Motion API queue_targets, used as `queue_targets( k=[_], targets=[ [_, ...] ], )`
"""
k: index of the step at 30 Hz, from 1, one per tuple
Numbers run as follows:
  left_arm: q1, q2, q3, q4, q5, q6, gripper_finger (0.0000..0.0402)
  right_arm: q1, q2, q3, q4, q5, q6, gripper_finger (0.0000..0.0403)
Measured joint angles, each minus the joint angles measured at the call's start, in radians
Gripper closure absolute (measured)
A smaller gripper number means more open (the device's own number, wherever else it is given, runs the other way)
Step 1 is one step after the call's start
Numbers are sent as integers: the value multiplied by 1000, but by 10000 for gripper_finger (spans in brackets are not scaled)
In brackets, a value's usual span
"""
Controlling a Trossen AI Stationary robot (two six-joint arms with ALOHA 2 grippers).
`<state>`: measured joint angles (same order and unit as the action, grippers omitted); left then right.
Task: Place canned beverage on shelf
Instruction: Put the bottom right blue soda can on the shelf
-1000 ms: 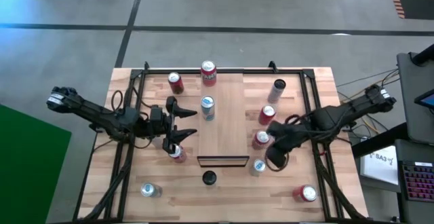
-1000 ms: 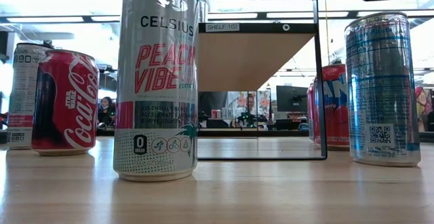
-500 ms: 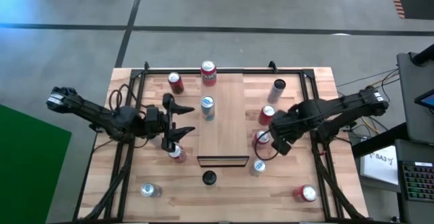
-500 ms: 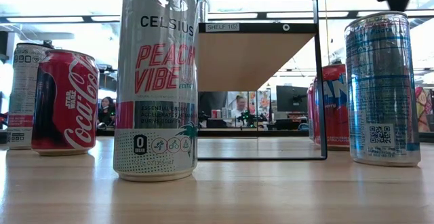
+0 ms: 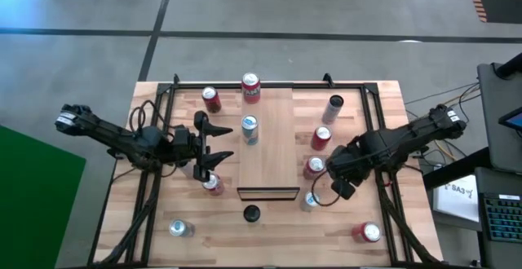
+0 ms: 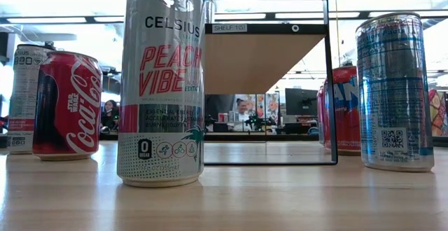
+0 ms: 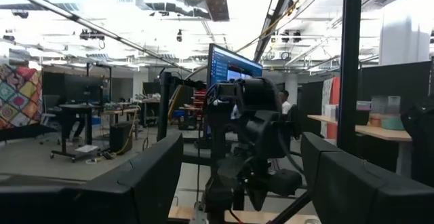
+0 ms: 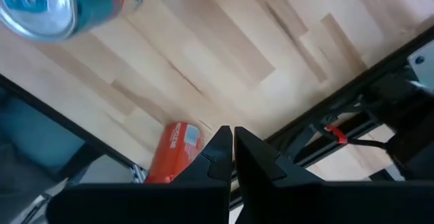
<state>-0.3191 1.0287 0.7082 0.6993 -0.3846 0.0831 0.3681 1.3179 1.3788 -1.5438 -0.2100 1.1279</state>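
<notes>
The shelf (image 5: pixel 267 143) sat mid-table with two cans (image 5: pixel 249 129) standing on it, the others around it on the table (image 5: pixel 383 98). My left gripper (image 5: pixel 210 143) hung beside the shelf, spread and empty. My right gripper (image 8: pixel 228 146) was clenched on nothing, largely hidden from above by its own arm.

Two dark, jointed arms, the left arm (image 5: pixel 122 143) and right arm (image 5: pixel 408 141), trail black cables; each ends in two blunt dark fingers.

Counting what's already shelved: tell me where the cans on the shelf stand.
In the high view, two silver-topped cans stand upright on the shelf, on its left half, one at the far end and one near the middle, with bare board around them.
</notes>
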Motion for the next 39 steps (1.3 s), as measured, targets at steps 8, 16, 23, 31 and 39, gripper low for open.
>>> queue_targets(
  k=[8, 16, 23, 31, 39],
  targets=[
    [-12, 14, 0, -9, 30, -73, 135, 118, 16, -13, 70, 39, 67, 394],
    [-68, 42, 5, 25, 29, -93, 135, 177, 21, -54, 268, 141, -21, 394],
    [-121, 99, 66, 25, 23, -74, 135, 178, 21, -67, 404, 227, -155, 394],
    [-150, 117, 70, -1, -1, -70, 148, 175, 4, -58, 485, 448, -400, 394],
    [-150, 116, 70, 2, -2, -58, 159, 94, 6, -62, 718, 587, -704, 394]
  ],
)
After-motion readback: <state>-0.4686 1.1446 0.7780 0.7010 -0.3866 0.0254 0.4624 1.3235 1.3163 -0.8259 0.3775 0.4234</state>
